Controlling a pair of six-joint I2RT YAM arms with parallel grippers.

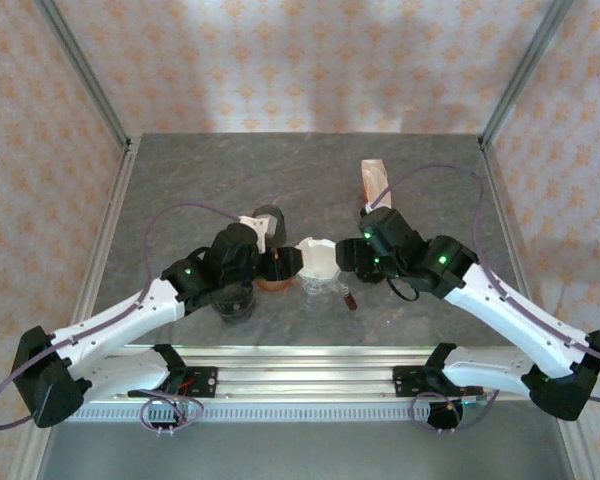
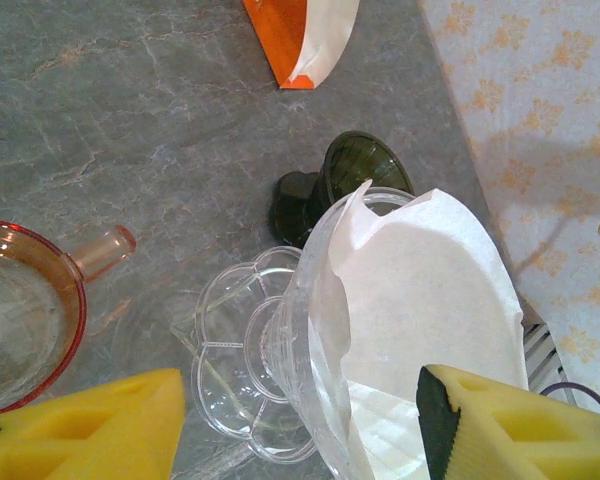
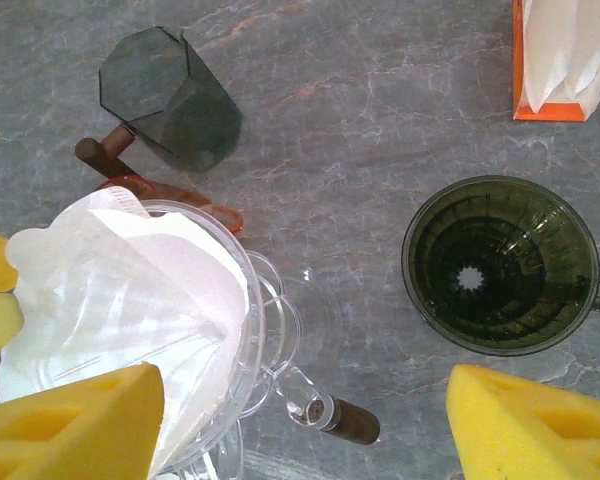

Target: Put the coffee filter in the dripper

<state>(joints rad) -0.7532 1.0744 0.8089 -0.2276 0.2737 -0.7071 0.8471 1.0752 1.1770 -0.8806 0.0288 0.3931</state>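
Filter in dripper, task approx. done

White filter [image 2: 420,290] sits inside the clear glass dripper [image 2: 235,345] mid-table. One edge stands up above the rim, so it prob. wants a press to seat, then arms back off. Left gripper [image 2: 300,385]: fingers wide apart, straddling dripper w/ one pad right at the filter's edge; can't tell if touching. Right gripper [image 3: 305,380]: also wide apart, holds nothing, one finger just beside the filter. Green dripper [image 3: 500,265] nearby has no filter in it.
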